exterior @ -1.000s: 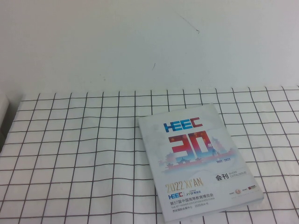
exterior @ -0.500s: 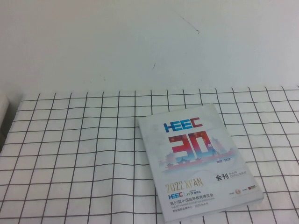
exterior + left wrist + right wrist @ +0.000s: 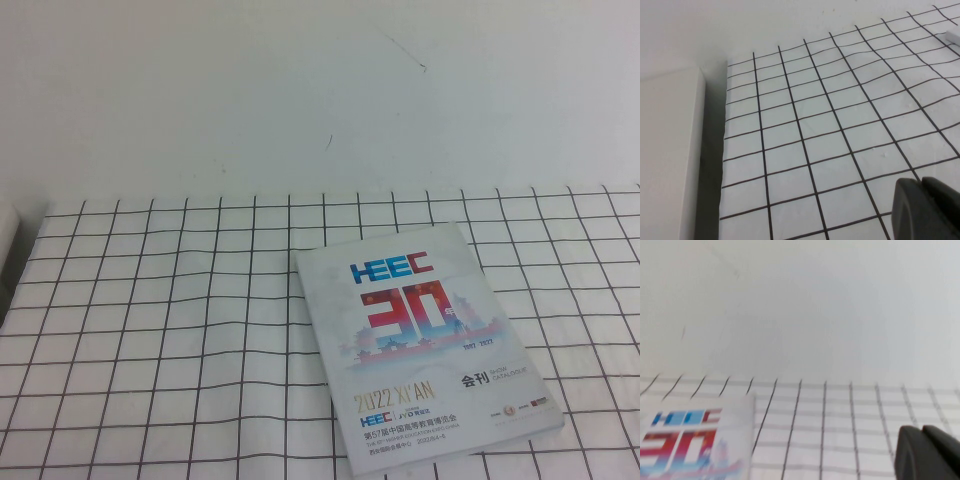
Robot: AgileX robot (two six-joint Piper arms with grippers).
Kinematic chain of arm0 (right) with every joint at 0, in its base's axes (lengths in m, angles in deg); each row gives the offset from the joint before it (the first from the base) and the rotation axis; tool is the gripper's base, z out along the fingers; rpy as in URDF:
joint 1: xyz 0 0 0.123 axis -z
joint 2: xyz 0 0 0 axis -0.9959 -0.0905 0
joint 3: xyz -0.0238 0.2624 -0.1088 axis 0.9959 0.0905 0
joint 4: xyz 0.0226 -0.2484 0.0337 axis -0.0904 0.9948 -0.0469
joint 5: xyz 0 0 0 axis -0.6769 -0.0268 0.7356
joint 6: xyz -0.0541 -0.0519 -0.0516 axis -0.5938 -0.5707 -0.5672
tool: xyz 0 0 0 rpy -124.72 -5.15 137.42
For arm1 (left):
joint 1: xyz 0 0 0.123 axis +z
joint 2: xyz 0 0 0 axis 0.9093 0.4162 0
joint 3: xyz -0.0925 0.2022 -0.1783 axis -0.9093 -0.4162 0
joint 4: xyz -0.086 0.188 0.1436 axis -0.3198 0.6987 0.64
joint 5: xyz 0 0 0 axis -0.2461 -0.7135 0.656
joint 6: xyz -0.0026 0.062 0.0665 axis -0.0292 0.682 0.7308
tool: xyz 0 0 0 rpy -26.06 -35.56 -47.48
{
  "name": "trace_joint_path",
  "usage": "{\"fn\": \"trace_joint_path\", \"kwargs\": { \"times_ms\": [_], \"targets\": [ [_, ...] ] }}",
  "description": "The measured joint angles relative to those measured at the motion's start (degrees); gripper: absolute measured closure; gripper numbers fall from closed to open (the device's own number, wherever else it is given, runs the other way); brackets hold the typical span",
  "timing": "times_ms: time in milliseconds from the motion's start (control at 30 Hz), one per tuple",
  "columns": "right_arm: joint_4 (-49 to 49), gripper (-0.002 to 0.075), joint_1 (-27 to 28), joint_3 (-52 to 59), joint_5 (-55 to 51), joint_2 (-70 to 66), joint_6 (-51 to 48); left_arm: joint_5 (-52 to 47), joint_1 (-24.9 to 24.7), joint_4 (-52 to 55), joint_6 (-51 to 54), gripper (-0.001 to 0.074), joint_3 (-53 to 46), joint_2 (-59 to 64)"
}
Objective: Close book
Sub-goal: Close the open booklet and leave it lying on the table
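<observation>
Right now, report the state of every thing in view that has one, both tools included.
Book: closed, front cover up, lying flat on the cloth.
Checked cloth: spread out, slightly rippled.
Left tool: shut, holding nothing, over bare cloth.
Right tool: shut, holding nothing, over the cloth beside the book, not touching it.

Lab-like robot test station: table (image 3: 150, 330) covered with white, black-gridded cloth (image 3: 200, 250), plain white wall (image 3: 300, 90) behind.
</observation>
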Motion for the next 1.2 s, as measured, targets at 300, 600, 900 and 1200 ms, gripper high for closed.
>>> {"fn": "trace_joint_path", "kwargs": {
  "times_ms": [300,600,900,1200],
  "targets": [
    [4.43,0.0729,4.7,0.0,8.33,4.69,-0.03,0.0,0.0,0.0,0.0,0.0738,0.0,0.0],
    [10.9,0.0729,14.34,0.0,-6.7,17.7,1.14,0.0,0.0,0.0,0.0,0.0738,0.0,0.0],
    [27.05,0.0729,18.14,0.0,-26.23,18.22,18.52,0.0,0.0,0.0,0.0,0.0738,0.0,0.0],
    [28.96,0.0729,16.61,-0.2,-33.37,18.22,19.86,0.0,0.0,0.0,0.0,0.0738,0.0,0.0]
  ]
}}
